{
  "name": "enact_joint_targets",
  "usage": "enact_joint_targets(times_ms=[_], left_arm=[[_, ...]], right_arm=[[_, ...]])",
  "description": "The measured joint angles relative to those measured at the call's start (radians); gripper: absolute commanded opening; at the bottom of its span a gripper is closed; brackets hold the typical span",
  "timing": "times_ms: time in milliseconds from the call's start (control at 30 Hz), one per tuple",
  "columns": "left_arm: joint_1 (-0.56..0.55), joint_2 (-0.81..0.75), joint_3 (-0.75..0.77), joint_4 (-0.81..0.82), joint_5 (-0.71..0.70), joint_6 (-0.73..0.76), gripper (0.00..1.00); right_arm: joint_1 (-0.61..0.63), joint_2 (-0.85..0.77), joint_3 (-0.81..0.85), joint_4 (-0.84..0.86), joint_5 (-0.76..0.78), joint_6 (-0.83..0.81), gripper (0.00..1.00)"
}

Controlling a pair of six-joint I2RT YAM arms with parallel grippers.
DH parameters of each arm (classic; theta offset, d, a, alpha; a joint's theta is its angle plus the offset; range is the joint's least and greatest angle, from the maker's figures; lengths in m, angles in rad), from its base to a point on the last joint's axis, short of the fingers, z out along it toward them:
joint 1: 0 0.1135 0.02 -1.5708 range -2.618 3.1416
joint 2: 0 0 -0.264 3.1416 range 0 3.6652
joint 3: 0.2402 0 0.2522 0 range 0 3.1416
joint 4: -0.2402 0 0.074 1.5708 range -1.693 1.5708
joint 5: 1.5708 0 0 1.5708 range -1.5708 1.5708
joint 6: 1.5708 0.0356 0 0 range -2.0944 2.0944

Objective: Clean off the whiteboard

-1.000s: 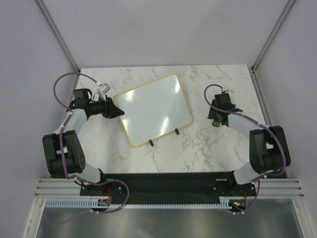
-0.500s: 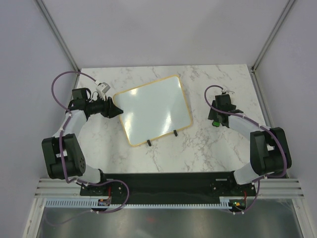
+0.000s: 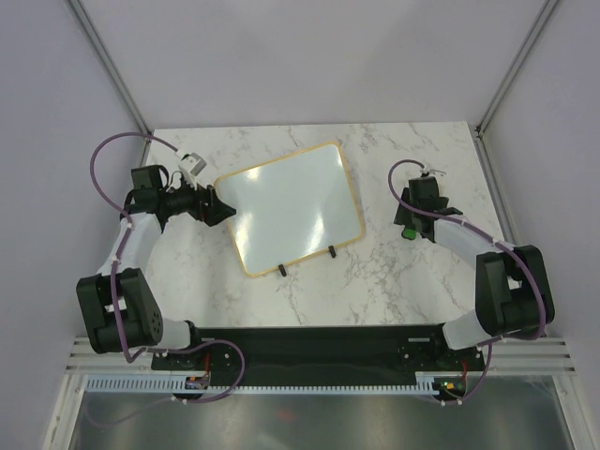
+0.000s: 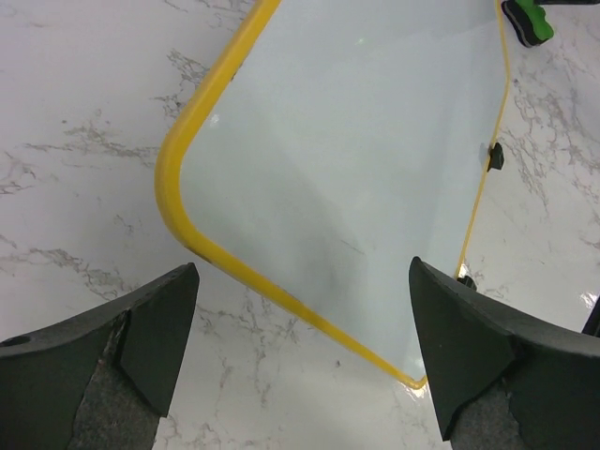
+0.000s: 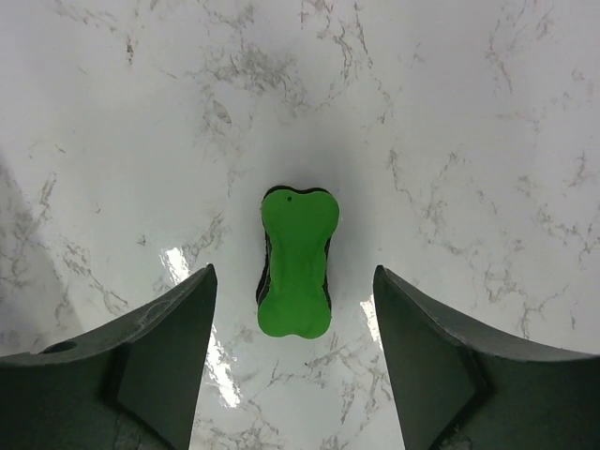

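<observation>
The whiteboard point(image 3: 291, 206) lies flat on the marble table, tilted, with a yellow-tan frame and two black feet on its near edge. Its surface point(image 4: 356, 159) shows no writing. My left gripper point(image 3: 223, 208) hovers at the board's left corner, open wide point(image 4: 302, 270), with the rounded corner between the fingers and untouched. A green eraser point(image 5: 295, 262) with a black pad lies on the table right of the board point(image 3: 409, 232). My right gripper point(image 5: 292, 270) stands open over it, fingers on either side, apart from it.
Grey walls and metal posts close the table at the back and sides. A white clip point(image 3: 192, 164) with a purple cable sits on the left arm. The eraser's end point(image 4: 530, 23) shows beyond the board's far corner.
My left gripper's jaws have spread wide at the board's left corner and the arm has risen a little. The right gripper and eraser have stayed put.
</observation>
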Motion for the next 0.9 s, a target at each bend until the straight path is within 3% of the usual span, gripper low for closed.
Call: enact_joint_targets(times_ms=[300,667,900], left_arm=[[0.001,-0.231,-0.015,-0.105,-0.135,0.0,0.99],[0.011,-0.33,-0.045,-0.309,-0.668,0.009,0.99],[0.024,-0.348,-0.21,-0.309,-0.84,0.008,0.99]], right_arm=[[0.0,-0.202,-0.015,-0.003,0.0,0.001,0.77],[0.0,-0.487,-0.118,-0.057,0.074,0.001,0.81],[0.0,-0.607,-0.231,-0.084,0.097,0.013,0.82]])
